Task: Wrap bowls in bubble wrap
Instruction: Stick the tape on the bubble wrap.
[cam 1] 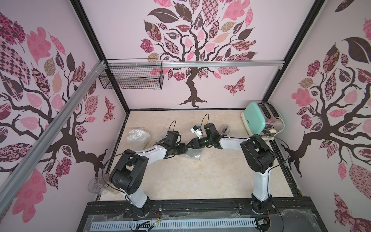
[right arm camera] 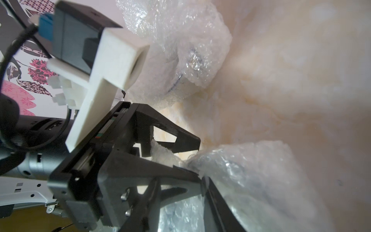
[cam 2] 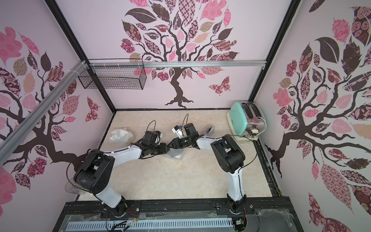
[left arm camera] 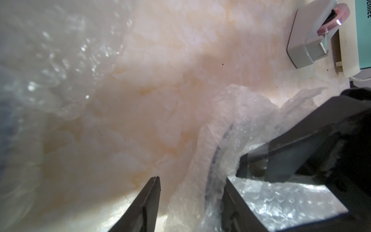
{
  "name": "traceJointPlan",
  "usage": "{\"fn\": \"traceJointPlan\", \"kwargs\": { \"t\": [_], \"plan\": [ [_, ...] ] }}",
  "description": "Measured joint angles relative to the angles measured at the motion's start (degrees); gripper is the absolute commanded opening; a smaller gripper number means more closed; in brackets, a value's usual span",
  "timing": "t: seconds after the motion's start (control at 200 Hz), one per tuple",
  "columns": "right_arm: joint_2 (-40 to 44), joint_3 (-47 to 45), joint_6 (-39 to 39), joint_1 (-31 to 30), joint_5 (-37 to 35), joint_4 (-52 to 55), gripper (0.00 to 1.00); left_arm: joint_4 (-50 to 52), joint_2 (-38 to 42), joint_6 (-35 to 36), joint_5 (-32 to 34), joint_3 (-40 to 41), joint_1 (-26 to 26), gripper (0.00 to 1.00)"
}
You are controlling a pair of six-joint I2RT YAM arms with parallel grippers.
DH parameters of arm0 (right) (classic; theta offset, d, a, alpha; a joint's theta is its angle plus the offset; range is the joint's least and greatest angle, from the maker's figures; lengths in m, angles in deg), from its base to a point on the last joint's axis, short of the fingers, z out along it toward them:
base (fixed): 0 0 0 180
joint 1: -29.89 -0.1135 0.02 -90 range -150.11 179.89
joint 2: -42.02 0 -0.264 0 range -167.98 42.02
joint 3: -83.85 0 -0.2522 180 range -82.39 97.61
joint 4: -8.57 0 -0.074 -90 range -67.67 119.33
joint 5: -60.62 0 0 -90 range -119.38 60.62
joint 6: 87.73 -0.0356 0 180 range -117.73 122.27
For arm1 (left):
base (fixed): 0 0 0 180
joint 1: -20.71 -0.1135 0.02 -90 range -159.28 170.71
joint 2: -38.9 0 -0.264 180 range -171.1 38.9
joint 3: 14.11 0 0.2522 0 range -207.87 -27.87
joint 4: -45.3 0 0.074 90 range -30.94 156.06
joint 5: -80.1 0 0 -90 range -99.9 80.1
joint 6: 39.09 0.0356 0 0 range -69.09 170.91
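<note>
Clear bubble wrap (cam 1: 194, 155) lies crumpled on the cream marbled tabletop (cam 1: 200, 180), well apart from the mint-green toaster (cam 1: 256, 118) that stands in the far corner. Both arms meet tip to tip directly above the sheet in both top views. In the left wrist view, the left end effector (left arm camera: 191, 180) has its two dark fingers (left arm camera: 152, 200) spread partway, with a fold of the wrap between them. A dark curved rim of a bowl (left arm camera: 213, 158) shows through the plastic; its pattern cannot be made out. Whether those fingers pinch the wrap or only straddle it cannot be told. The right end effector (right arm camera: 178, 178) comes in from the toaster's side, its fingers likewise partway apart with bubbled plastic between them, and whether it has a hold is just as unclear. A grey dispenser (cam 1: 225, 129) holding a pink roll sits just beside the toaster. Much farther from the toaster than the arms' meeting point, a wrapped bundle (cam 1: 138, 136) rests on the tabletop. A second bundle (right arm camera: 180, 60) lies between that one and the meeting point, a blue rim faintly visible through its plastic.
</note>
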Motion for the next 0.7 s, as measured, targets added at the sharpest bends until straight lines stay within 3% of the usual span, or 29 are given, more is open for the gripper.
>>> {"fn": "traceJointPlan", "kwargs": {
  "t": [0.29, 0.7],
  "plan": [
    [-0.55, 0.00, 0.20, 0.00, -0.24, -0.74, 0.38, -0.52, 3.37, -1.49, -1.03, 2.58, -1.01, 0.64],
    [-0.72, 0.00, 0.17, 0.00, -0.48, -1.16, 0.38, -10.64, 5.01, -5.68, -10.16, 8.90, -1.92, 0.67]
  ]
}}
